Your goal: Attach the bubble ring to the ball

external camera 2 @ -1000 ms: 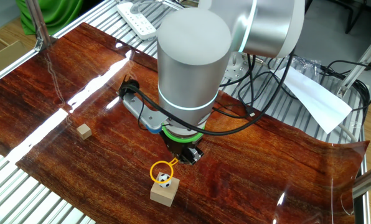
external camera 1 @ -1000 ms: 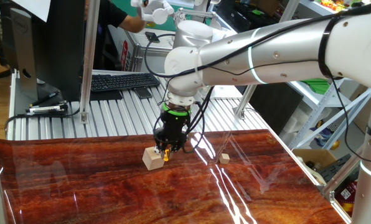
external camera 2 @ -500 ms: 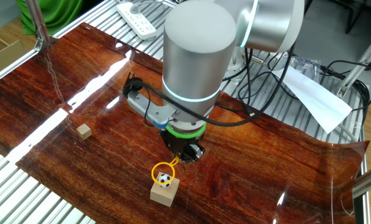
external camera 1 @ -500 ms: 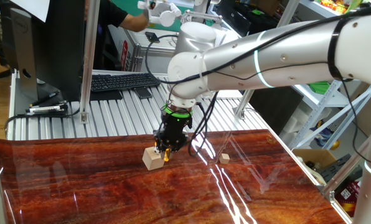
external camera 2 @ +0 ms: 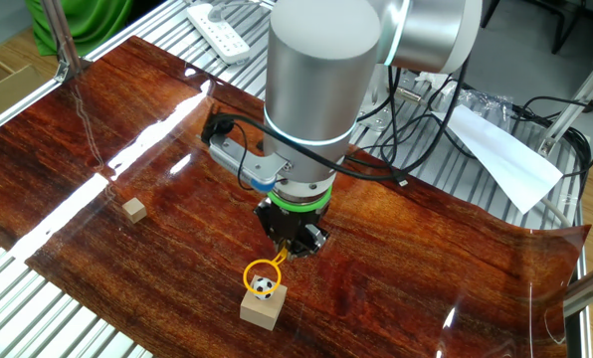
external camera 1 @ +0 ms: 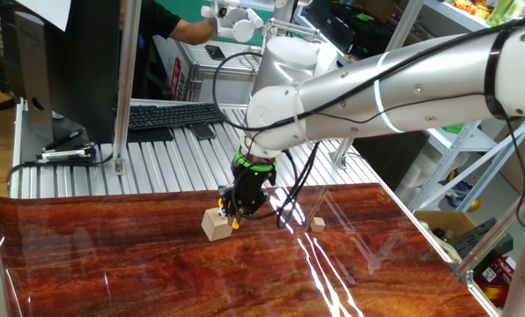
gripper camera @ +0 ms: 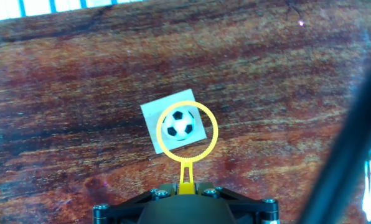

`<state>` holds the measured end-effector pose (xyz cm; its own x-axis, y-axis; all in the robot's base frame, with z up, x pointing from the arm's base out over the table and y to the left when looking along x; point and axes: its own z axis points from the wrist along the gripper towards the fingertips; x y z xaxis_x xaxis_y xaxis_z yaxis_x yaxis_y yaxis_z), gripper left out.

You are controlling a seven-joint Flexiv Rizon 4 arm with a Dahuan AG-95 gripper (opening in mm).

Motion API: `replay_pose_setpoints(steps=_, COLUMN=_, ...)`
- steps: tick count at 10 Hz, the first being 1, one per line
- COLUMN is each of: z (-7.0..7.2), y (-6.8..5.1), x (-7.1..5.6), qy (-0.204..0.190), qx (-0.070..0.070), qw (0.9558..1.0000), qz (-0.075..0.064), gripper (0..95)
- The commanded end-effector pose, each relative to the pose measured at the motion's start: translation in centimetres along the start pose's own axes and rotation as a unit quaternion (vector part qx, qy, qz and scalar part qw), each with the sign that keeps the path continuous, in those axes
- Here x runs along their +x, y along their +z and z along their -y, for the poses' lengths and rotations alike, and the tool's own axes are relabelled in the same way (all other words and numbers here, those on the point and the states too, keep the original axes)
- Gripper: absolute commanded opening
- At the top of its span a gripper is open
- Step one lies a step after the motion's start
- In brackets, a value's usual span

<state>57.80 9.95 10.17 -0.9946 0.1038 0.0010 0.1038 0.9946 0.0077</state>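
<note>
- The gripper [external camera 2: 289, 242] is clamped on the short handle of the bubble ring [gripper camera: 187, 133], with the loop held out ahead of the fingers.
- In the hand view the loop encircles the ball [gripper camera: 178, 124], which sits on top of the light wooden cube [gripper camera: 175, 126]. The ball looks slightly up and left of the loop's centre.
- From the fixed views the ring [external camera 2: 263, 277] seems level with or just above the ball [external camera 2: 265, 288]; I cannot tell whether the loop already touches it.
- My judgement is that the step in hand is lowering the loop over the ball so it seats around it.
- To do this well, nudge the loop so the ball is centred, then come straight down slowly and keep the loop level. A tilted loop could catch 1 side and roll the ball off the cube.
- Let go of the handle only once the loop rests around the ball, then lift straight up so the fingers do not drag the handle.
- Nearby, 1 small tan cube [external camera 2: 132, 209] lies well apart on the wooden table [external camera 2: 98, 129] and is no obstacle.
- Cables [external camera 2: 396, 179] hang behind the arm, and a keyboard [external camera 1: 170, 114] sits beyond the table edge. Neither is near the ball.
- Nothing stands between the ring and the ball; the main risk is knocking the ball from its perch.
</note>
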Motion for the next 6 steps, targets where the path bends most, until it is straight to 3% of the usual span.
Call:
replay_pose_setpoints(steps=1, z=-0.02, y=-0.03, x=0.04, qy=-0.004, qx=-0.004, qw=1.0000, qz=0.003, gripper=0.0)
replay_pose_setpoints(steps=6, z=-0.02, y=-0.03, x=0.04, qy=-0.016, qx=-0.007, qw=0.9998, qz=0.004, gripper=0.0)
